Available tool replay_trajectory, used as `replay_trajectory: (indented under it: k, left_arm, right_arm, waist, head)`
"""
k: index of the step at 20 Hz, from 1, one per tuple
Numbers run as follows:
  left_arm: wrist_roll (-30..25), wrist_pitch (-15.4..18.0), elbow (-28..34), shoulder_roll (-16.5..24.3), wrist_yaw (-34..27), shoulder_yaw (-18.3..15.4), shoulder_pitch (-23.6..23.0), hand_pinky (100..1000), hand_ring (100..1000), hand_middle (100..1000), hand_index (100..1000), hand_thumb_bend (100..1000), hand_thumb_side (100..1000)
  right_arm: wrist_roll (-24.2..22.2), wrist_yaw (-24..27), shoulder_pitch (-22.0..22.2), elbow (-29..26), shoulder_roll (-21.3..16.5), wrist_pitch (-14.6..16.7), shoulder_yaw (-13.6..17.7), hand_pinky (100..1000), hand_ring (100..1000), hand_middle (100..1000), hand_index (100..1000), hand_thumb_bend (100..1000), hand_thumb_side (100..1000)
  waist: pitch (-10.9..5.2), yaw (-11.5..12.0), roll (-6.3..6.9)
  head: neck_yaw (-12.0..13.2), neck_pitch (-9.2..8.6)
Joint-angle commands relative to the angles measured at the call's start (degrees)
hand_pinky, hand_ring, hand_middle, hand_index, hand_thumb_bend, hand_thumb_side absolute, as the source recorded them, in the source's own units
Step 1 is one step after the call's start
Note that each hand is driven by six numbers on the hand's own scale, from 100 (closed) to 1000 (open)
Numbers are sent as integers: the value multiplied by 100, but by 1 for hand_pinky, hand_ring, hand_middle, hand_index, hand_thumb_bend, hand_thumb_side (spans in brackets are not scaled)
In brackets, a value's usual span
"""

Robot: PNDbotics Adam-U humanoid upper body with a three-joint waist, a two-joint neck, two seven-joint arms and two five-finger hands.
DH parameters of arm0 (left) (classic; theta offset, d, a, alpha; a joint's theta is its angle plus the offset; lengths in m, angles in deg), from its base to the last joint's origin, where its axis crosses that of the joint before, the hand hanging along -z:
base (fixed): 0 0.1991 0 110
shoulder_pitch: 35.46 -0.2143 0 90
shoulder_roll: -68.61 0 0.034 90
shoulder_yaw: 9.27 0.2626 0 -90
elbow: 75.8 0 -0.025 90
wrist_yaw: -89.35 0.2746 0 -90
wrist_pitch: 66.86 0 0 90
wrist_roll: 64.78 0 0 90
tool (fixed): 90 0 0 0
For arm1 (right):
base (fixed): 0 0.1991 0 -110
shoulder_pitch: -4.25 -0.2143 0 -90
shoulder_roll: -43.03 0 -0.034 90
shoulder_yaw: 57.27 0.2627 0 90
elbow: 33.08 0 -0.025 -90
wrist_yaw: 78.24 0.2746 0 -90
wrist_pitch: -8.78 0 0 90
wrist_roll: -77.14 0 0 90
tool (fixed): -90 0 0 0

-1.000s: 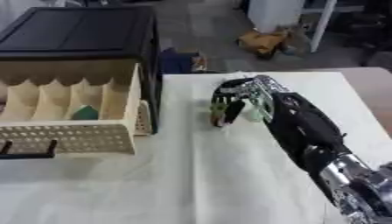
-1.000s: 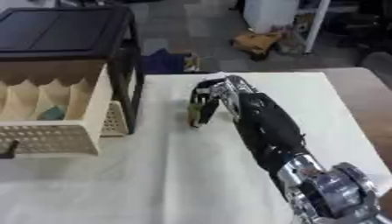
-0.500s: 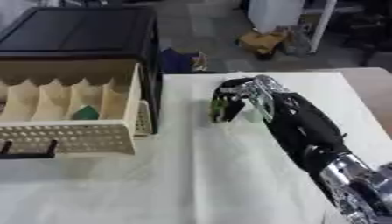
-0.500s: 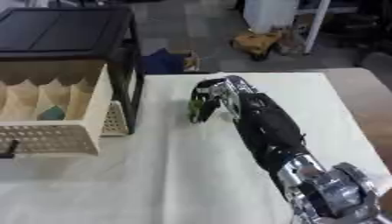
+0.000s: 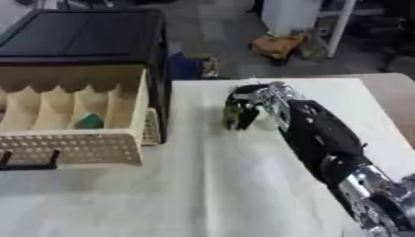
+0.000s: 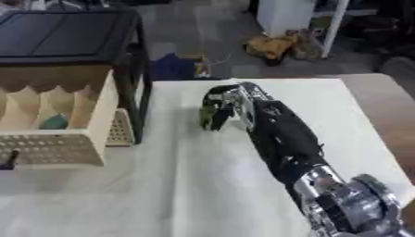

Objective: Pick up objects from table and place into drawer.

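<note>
Right hand [image 5: 247,104] stretched out over the white table [image 5: 203,185], arm coming in from lower right. Fingers curled downward, tips at the cloth. Under/behind the fingers a small pale object [image 5: 262,121], with a hint of green at the fingertips; too blurred to identify. Sits right against the palm side of the hand, touching it. Fingers appear wrapped round an olive-green object at their tips, so reads as gripping, though contact with the table underneath can't be ruled out.

Drawer [image 5: 73,115] pulled out to the left of the hand, well apart from it, beige, split into narrow compartments by dividers, perforated front with a dark handle [image 5: 28,159]. One green item [image 5: 89,121] lying in a compartment toward the drawer's right side. Drawer belongs to a black cabinet [image 5: 81,32] at the upper left.

Left hand not visible in either view.

Beyond the table edge: floor clutter, an orange-brown thing [image 5: 275,46], a blue thing [image 5: 186,67] by the cabinet.
</note>
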Motion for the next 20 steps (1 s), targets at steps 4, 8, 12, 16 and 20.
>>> replay_trajectory:
  k: [4,8,12,16,20]
  left_arm:
    - [-3,-29,71,31,-37,-42,51,562,535,626,781,100,1000]
    - [-4,-50,71,26,-58,-47,46,561,535,625,779,100,1000]
    - [-1,-67,71,24,-67,-55,43,561,535,625,777,100,1000]
    - [7,-76,71,28,-85,-61,44,561,535,624,777,100,1000]
    - [18,-88,71,41,-111,-66,46,562,536,624,776,100,1000]
  right_arm:
    - [178,130,-142,-150,-47,-98,25,456,630,629,755,100,273]
    - [265,169,-146,-163,-44,-149,19,436,617,609,715,100,279]
    - [338,213,-153,-195,-38,-182,8,419,607,583,676,100,283]
    - [372,295,-174,-287,-41,-172,-8,402,593,560,654,100,294]
    - [365,424,-222,-451,-51,-129,-42,386,577,547,639,100,312]
  waist:
    - [-121,2,-5]
    - [-127,3,-10]
    - [-137,7,-12]
    - [-151,10,-16]
    - [-183,2,-31]
  head:
    - [1,-41]
    - [-2,-44]
    - [-5,-43]
    - [-6,-16]
    - [-5,28]
